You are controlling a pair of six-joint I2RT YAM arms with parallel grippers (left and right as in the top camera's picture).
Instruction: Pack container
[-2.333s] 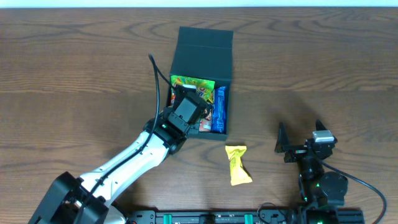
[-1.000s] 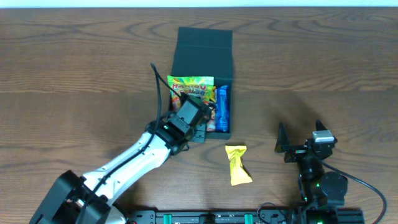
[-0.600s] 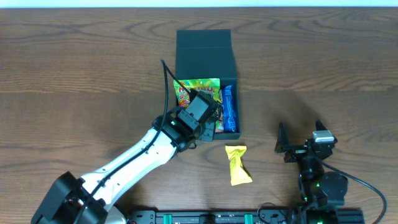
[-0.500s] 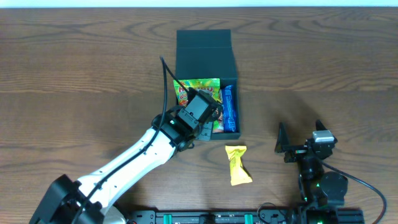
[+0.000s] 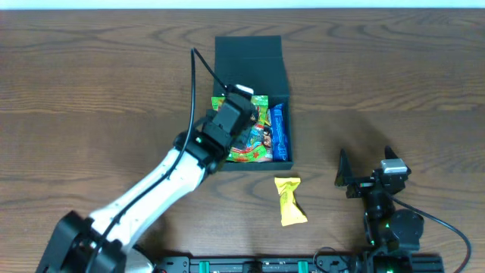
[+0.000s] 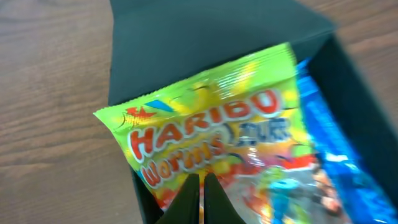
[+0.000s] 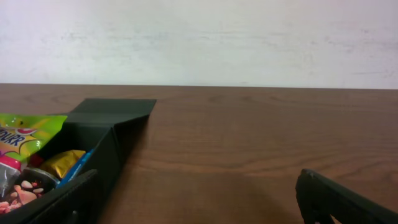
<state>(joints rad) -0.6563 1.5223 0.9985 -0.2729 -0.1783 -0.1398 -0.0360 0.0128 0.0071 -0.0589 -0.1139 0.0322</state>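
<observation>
The container (image 5: 248,61) is a dark box standing open at the table's middle, lid flap folded back. It holds a green-yellow Haribo bag (image 5: 256,145) and a blue packet (image 5: 280,135). My left gripper (image 5: 241,102) is over the box's left half. In the left wrist view its jaws (image 6: 202,183) are shut, tips over the Haribo bag (image 6: 211,118), next to the blue packet (image 6: 336,137) and the box's wall (image 6: 140,199). A yellow packet (image 5: 289,201) lies on the table in front of the box. My right gripper (image 5: 365,164) is open and empty, to the right of it.
The right wrist view looks across the wooden table toward a white wall, with the container (image 7: 106,124) and the Haribo bag (image 7: 18,134) at its left and my open right jaws (image 7: 199,199) low in frame. A black cable (image 5: 198,76) runs along the left arm.
The container shifted slightly right and turned square to the table. My left gripper moved from its near edge farther in over the snacks. The right arm has not moved.
</observation>
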